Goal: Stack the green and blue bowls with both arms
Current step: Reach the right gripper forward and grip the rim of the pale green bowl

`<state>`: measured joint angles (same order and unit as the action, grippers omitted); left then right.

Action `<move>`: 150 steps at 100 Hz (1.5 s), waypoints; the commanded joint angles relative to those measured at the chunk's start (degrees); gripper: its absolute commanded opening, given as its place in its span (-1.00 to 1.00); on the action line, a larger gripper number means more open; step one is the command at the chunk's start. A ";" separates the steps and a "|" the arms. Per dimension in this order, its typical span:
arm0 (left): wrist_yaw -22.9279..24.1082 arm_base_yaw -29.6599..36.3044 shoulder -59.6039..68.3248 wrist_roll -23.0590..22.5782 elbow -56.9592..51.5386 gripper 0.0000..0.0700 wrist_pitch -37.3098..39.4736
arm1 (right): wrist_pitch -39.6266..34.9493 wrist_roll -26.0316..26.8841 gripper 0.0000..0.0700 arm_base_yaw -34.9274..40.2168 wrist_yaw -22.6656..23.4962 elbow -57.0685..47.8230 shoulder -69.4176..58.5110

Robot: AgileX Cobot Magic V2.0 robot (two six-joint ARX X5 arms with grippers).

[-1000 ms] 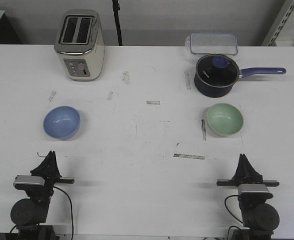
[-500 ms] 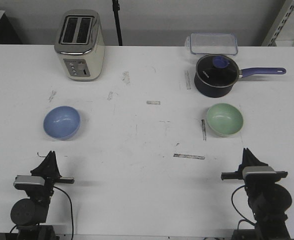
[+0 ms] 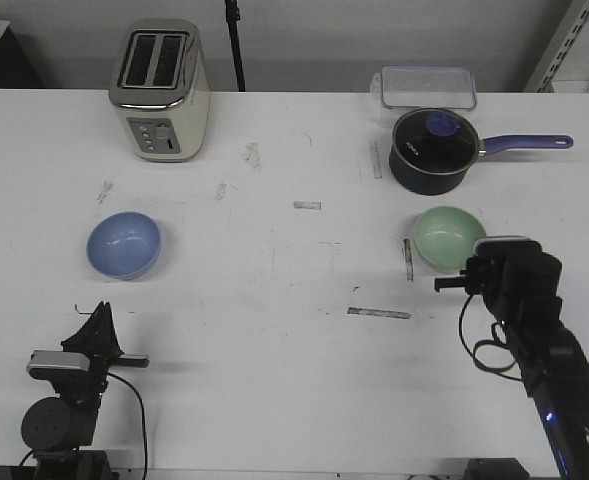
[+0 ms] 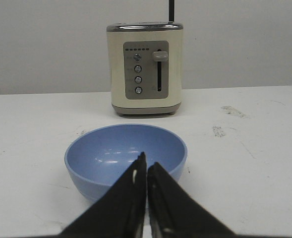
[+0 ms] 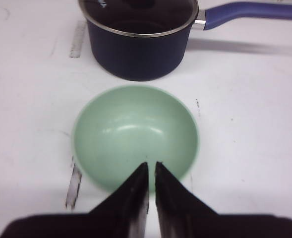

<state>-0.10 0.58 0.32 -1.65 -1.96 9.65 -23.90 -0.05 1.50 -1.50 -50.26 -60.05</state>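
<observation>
The periwinkle blue bowl [image 3: 124, 245] sits upright on the left of the white table. In the left wrist view the blue bowl [image 4: 111, 151] lies just beyond my left gripper [image 4: 146, 160], which is shut and empty. My left gripper [image 3: 101, 310] rests low near the table's front edge. On the right stands the mint green bowl [image 3: 446, 235], its near rim partly covered by my right gripper [image 3: 480, 260]. Seen from the right wrist, the green bowl [image 5: 136, 126] lies under my right gripper [image 5: 151, 166], shut, holding nothing, tips over the near rim.
A dark navy saucepan [image 3: 432, 150] with a glass lid and purple handle stands just behind the green bowl. Behind it lies a clear lidded box [image 3: 427, 86]. A cream toaster [image 3: 160, 90] stands at the back left. Tape marks [image 3: 379, 313] dot the table.
My right arm has risen from the table's front edge and moved forward, up to the green bowl's near rim. The left arm and both bowls have stayed still.
</observation>
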 commanded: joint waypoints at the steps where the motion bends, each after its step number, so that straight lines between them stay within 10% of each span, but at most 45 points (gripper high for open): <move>1: 0.13 -0.09 -0.09 -0.48 1.27 -0.99 0.70 | -0.44 4.85 -0.96 0.00 0.17 -4.13 -3.50; 59: 0.13 -0.09 -0.09 -0.48 1.27 -0.99 0.70 | -18.10 9.27 -0.92 -6.97 0.74 -27.93 -26.62; 86: 0.13 -0.09 -0.07 -0.48 1.27 -0.99 0.70 | -20.04 9.18 0.31 -10.40 8.09 -28.74 -31.41; 137: 0.13 -0.09 -0.09 -0.48 1.27 -0.99 0.70 | -19.37 8.52 0.28 -11.58 9.66 -28.68 -40.89; 150: 0.13 -0.09 -0.09 -0.48 1.27 -0.99 0.70 | -19.12 8.59 -0.36 -11.58 9.64 -28.63 -42.29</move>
<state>-0.10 0.58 0.32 -1.65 -1.96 9.65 -43.75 8.43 -10.13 7.97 -78.00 -100.53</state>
